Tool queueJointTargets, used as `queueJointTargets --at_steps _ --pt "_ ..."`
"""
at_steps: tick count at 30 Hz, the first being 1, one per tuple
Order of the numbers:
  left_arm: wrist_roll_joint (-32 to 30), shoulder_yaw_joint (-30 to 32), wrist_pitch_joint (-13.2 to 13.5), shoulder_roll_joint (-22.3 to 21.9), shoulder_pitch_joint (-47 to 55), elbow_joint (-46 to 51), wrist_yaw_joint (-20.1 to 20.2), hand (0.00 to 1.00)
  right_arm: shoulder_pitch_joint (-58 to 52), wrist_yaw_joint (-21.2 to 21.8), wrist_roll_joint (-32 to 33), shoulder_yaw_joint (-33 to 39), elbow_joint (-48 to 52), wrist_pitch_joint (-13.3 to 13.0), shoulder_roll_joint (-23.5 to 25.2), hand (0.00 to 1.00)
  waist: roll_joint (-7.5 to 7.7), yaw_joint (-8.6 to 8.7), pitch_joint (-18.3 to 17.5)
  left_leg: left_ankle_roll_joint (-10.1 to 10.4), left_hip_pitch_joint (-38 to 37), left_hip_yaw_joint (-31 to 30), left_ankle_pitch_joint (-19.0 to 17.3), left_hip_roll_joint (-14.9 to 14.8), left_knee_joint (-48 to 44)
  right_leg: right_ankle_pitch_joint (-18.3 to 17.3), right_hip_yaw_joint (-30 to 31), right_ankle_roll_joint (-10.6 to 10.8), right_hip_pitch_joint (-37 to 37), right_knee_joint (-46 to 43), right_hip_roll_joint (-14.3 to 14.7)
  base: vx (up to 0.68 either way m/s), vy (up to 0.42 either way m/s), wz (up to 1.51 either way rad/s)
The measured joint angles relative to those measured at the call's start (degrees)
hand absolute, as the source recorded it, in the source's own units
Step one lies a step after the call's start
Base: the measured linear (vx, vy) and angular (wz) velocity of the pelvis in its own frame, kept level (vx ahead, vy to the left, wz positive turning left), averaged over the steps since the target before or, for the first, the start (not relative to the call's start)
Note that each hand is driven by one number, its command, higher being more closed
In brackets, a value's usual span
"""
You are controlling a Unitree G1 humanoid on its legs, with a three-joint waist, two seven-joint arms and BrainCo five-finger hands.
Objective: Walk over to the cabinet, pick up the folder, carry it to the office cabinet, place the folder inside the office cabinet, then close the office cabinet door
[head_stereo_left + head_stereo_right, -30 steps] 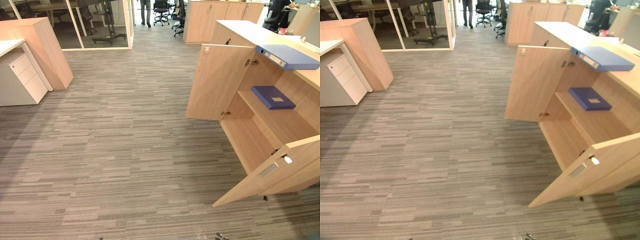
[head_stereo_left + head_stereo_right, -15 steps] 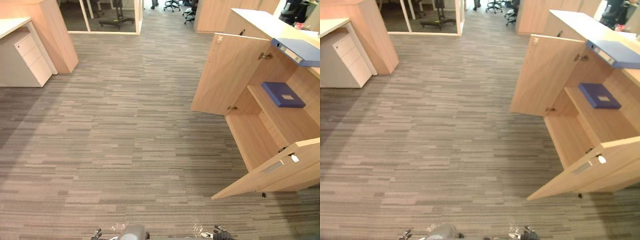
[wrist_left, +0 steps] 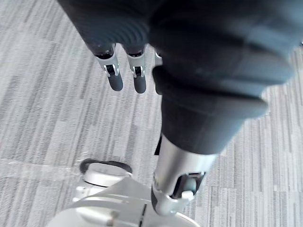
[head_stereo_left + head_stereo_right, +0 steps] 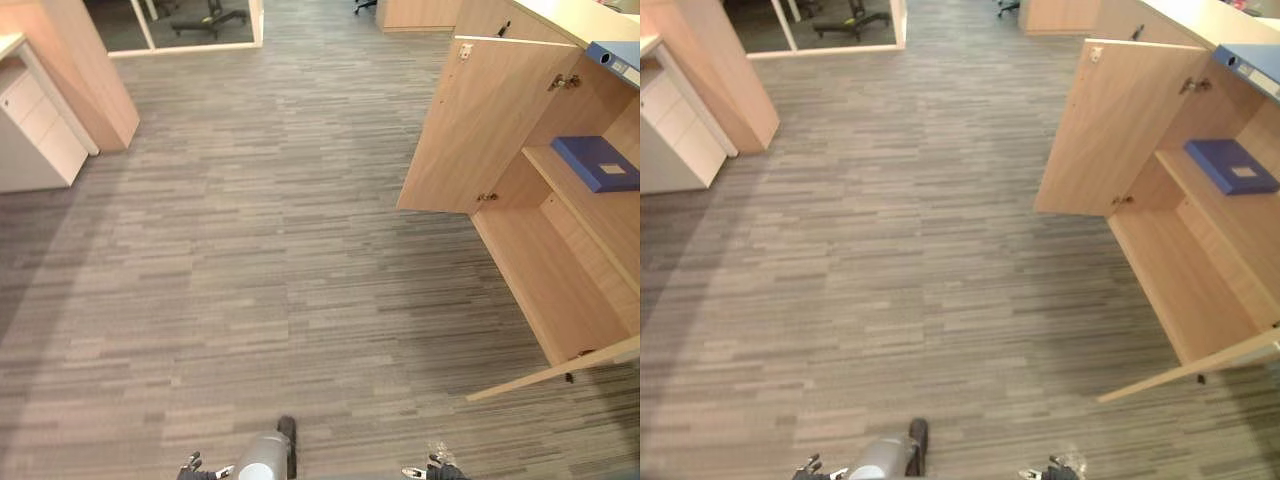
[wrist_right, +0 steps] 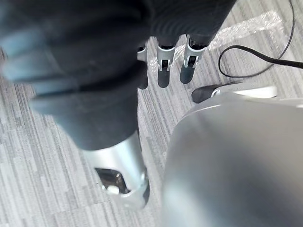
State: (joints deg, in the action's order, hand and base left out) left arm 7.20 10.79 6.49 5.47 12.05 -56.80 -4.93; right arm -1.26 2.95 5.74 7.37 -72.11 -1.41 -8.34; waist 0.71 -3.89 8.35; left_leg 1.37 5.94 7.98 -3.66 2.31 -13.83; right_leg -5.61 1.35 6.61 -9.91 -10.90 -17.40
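Note:
The wooden office cabinet (image 4: 560,270) stands open at the right. Its far door (image 4: 482,130) swings out toward the room, and the edge of its near door (image 4: 560,372) juts out low on the right. A dark blue folder (image 4: 598,162) lies flat on the inner shelf. A lighter blue folder (image 4: 618,60) lies on the cabinet top at the upper right corner. My left hand (image 3: 114,78) hangs by my side with straight fingers and holds nothing. My right hand (image 5: 163,71) hangs the same way, open, above the carpet.
A white drawer unit (image 4: 32,135) and a wooden partition (image 4: 92,75) stand at the far left. A glass wall (image 4: 180,25) closes the back. Grey striped carpet (image 4: 260,250) stretches between me and the cabinet. A scrap of clear plastic wrap (image 5: 248,27) lies by my right side.
The whole picture has shifted: the camera has moved forward and tipped down. The cabinet now sits nearer the right edge, and the near door is mostly cut off.

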Motion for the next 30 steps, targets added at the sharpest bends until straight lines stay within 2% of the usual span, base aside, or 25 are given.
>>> queueJointTargets --at_steps 1,2,3,4,5,6,7,8,9,10,11,12,13,14,17,18,21,22,24,25,26,27,28,29,30 --pt "-0.19 -0.63 0.11 -0.11 0.62 -0.07 0.28 0.00 -0.17 0.27 -0.18 0.60 0.38 0.01 -0.24 0.00 -0.49 0.15 -1.39 -1.32 -3.20 1.35 -0.15 1.76 2.74 -0.01 1.21 0.00 2.95 -7.17 -1.78 0.31 0.296 -0.50" --pt "-0.44 -1.46 0.21 0.05 0.63 -0.02 0.52 0.00 -0.03 0.57 -0.16 1.85 1.09 0.01 -0.33 0.00 -0.74 1.06 -2.18 -2.73 -6.02 2.06 0.21 3.77 5.18 0.17 0.79 -0.43 7.28 -17.55 -4.05 0.31 0.285 -0.35" --pt "-0.43 -1.81 0.29 0.19 0.44 -0.03 0.77 0.00 0.01 0.66 -0.12 2.43 1.75 0.01 -0.35 0.00 -0.75 1.39 -2.13 -3.55 -7.31 2.50 0.23 4.65 5.99 0.54 -0.21 -2.06 9.89 -23.60 -5.47 0.30 0.242 -0.03" --pt "-0.41 -2.58 0.44 0.44 -0.09 -0.12 1.09 0.00 -0.08 0.01 -0.10 2.66 3.16 -0.57 -0.61 0.00 -0.68 2.15 -2.13 -5.07 -9.29 2.46 0.35 6.18 7.32 1.34 -4.10 -6.73 14.37 -35.33 -8.44 0.28 0.185 0.14" --pt "-0.74 -3.14 0.48 0.69 -0.37 -0.51 1.56 0.00 0.21 -0.53 0.10 2.63 3.91 -0.77 -0.90 0.00 -0.75 2.99 -2.05 -5.47 -11.32 1.85 0.35 6.62 8.46 0.68 -9.02 -8.65 17.14 -42.51 -9.50 0.33 0.169 0.19" --pt "-0.93 -3.66 0.50 0.83 -0.50 -0.79 1.62 0.00 0.49 -0.73 0.22 2.63 3.92 -0.82 -0.82 0.00 -0.91 3.09 -1.96 -5.47 -12.38 1.65 0.35 6.48 9.10 -0.23 -11.48 -7.85 17.68 -44.21 -9.08 0.31 0.090 0.13" --pt "-1.14 -4.78 0.53 1.17 -0.83 -0.86 1.77 0.00 0.88 -0.87 0.87 2.65 3.94 -0.83 -0.46 0.00 -1.30 3.20 -1.16 -5.50 -14.44 1.02 0.35 5.72 9.96 -3.84 -15.45 -6.48 18.35 -44.63 -6.93 0.24 0.020 0.00" --pt "-1.27 -5.69 0.52 1.37 -1.30 -1.04 2.01 0.00 1.54 -0.71 2.23 2.62 4.01 -0.85 -0.19 0.00 -1.66 3.24 -0.26 -5.67 -15.77 0.66 0.24 4.35 9.97 -6.80 -17.95 -4.73 18.54 -41.61 -3.56 0.16 -0.032 -0.03" --pt "-1.27 -6.27 0.51 1.40 -1.53 -1.12 2.06 0.00 1.89 -0.71 2.72 2.60 4.31 -0.90 0.06 0.00 -2.07 3.40 0.14 -5.90 -16.28 0.46 0.02 3.43 9.97 -7.76 -19.26 -3.97 18.60 -38.78 -1.69 0.16 -0.120 -0.02" --pt "-1.21 -7.05 0.49 1.42 -2.14 -1.17 2.11 0.00 2.49 -0.70 3.91 2.56 5.16 -1.01 0.71 0.00 -2.58 3.50 0.88 -5.83 -17.12 0.13 -0.49 1.87 10.04 -8.32 -21.28 -3.78 18.87 -32.10 1.44 0.14 -0.141 0.01" --pt "-1.12 -7.36 0.53 1.50 -2.57 -1.18 2.11 0.00 3.00 -0.71 4.62 2.55 5.13 -1.02 1.53 0.00 -2.56 3.53 1.24 -5.17 -17.58 0.04 -1.20 0.96 10.08 -8.07 -22.01 -3.59 19.15 -26.24 3.24 0.13 -0.196 -0.02" --pt "-1.11 -7.21 0.60 1.67 -2.97 -1.17 2.10 0.00 3.53 -1.17 5.22 2.63 5.08 -1.06 2.60 0.00 -1.94 3.39 1.86 -4.63 -18.52 0.23 -1.66 0.74 10.39 -7.29 -22.36 -3.68 19.04 -20.34 4.16 0.05 -0.153 -0.09" --pt "-1.11 -7.07 0.68 2.01 -3.34 -1.20 2.10 0.00 3.93 -1.39 5.97 2.54 5.00 -1.07 3.05 0.00 -1.31 3.29 2.23 -4.45 -19.17 0.42 -2.87 0.78 10.82 -3.15 -22.89 -4.70 18.70 -14.52 4.40 0.08 -0.247 -0.20" --pt "-1.14 -6.99 0.64 1.31 -3.44 -2.20 2.06 0.00 3.72 -1.32 6.80 2.58 4.86 -1.12 2.94 0.00 -1.61 3.31 1.88 -3.06 -20.47 0.35 -3.87 -0.46 11.17 -0.42 -23.84 -6.26 17.63 -12.60 6.13 0.09 -0.206 -0.22" --pt "-1.25 -6.24 0.54 0.67 -3.81 -2.30 2.11 0.00 3.98 -1.11 7.06 2.77 4.86 -1.16 2.92 0.00 -2.55 3.69 2.17 -0.77 -20.27 0.31 -4.81 -3.36 12.10 -1.56 -25.34 -7.79 17.02 -10.33 9.52 0.16 -0.215 -0.08" --pt "-1.26 -5.03 0.53 0.08 -3.59 -2.35 2.22 0.00 3.57 -0.87 7.76 3.49 4.42 -1.08 3.06 0.00 -2.82 3.87 2.07 0.29 -22.12 -0.61 -4.90 -5.89 13.53 -1.79 -26.33 -8.17 14.19 -7.13 13.15 0.23 -0.282 0.08" --pt "-1.25 -4.37 0.54 -0.04 -3.43 -2.45 2.80 0.00 2.12 -0.73 7.90 5.04 3.98 -1.15 3.38 0.00 -3.11 4.10 1.69 2.82 -23.86 -2.23 -5.98 -9.38 12.35 -2.23 -27.58 -8.90 10.16 -3.34 17.28 0.19 -0.230 0.13" --pt "-1.18 -3.80 0.54 -0.17 -3.34 -2.82 3.06 0.00 1.72 -0.68 7.97 5.26 3.95 -1.15 3.36 0.00 -3.14 4.19 1.51 3.86 -23.88 -2.88 -7.41 -11.02 10.08 -2.32 -27.86 -9.13 8.02 -1.15 19.22 0.26 -0.208 0.11" --pt "-1.13 -2.98 0.54 -0.14 -3.15 -2.82 3.33 0.00 1.02 -0.42 8.05 7.47 3.75 -1.12 3.91 0.00 -2.94 4.25 0.77 5.28 -20.57 -3.27 -10.24 -12.48 1.05 -2.30 -27.78 -9.19 5.44 2.57 21.18 0.30 -0.163 0.03" --pt "-1.00 -1.31 0.53 -0.25 -2.74 -2.48 3.42 0.00 0.46 -0.17 8.47 8.91 3.88 -1.09 4.26 0.00 -2.79 4.33 0.12 6.64 -15.33 -3.53 -11.73 -13.06 -10.13 -2.06 -27.52 -9.56 4.48 4.40 21.71 0.27 -0.080 -0.20" --pt "-0.68 1.40 0.23 -1.20 -2.05 -2.06 3.48 0.00 0.18 -0.11 8.96 9.02 3.92 -1.07 4.19 0.00 -2.85 4.35 -0.08 7.33 -7.86 -4.46 -11.21 -13.90 -26.06 -1.88 -26.15 -9.84 3.37 5.87 22.51 0.35 -0.049 -0.57" --pt "0.43 3.65 0.23 -2.45 -1.26 -1.24 3.44 0.00 0.08 -0.13 9.15 9.25 3.89 -1.04 3.84 0.00 -3.86 4.01 0.02 7.49 -2.91 -4.87 -11.17 -15.14 -39.03 -1.52 -23.90 -10.44 1.19 7.29 23.87 0.27 0.003 -0.65" --pt "0.58 3.99 0.13 -2.62 -0.99 -1.06 3.36 0.00 0.07 -0.14 9.20 9.32 3.84 -1.04 3.80 0.00 -3.99 3.96 0.02 7.32 -2.01 -4.87 -11.28 -15.44 -41.58 -1.21 -23.32 -10.96 0.64 7.63 24.12 0.36 0.033 -0.85" --pt "1.12 4.54 -0.03 -2.94 -0.23 -0.97 3.32 0.00 0.04 -0.14 9.23 9.28 3.85 -1.00 3.94 0.00 -3.94 3.57 0.03 6.56 0.59 -4.57 -11.74 -15.66 -47.92 -1.20 -20.86 -11.61 -1.50 8.75 24.91 0.37 0.061 -0.95" --pt "1.66 4.73 -0.06 -3.18 -0.12 -0.90 3.21 0.00 0.27 -0.14 8.89 9.21 3.66 -0.96 4.06 0.00 -3.92 2.88 0.13 5.39 2.94 -4.26 -12.49 -15.31 -49.90 -1.40 -17.78 -12.34 -3.19 9.13 25.28 0.37 0.079 -1.10"
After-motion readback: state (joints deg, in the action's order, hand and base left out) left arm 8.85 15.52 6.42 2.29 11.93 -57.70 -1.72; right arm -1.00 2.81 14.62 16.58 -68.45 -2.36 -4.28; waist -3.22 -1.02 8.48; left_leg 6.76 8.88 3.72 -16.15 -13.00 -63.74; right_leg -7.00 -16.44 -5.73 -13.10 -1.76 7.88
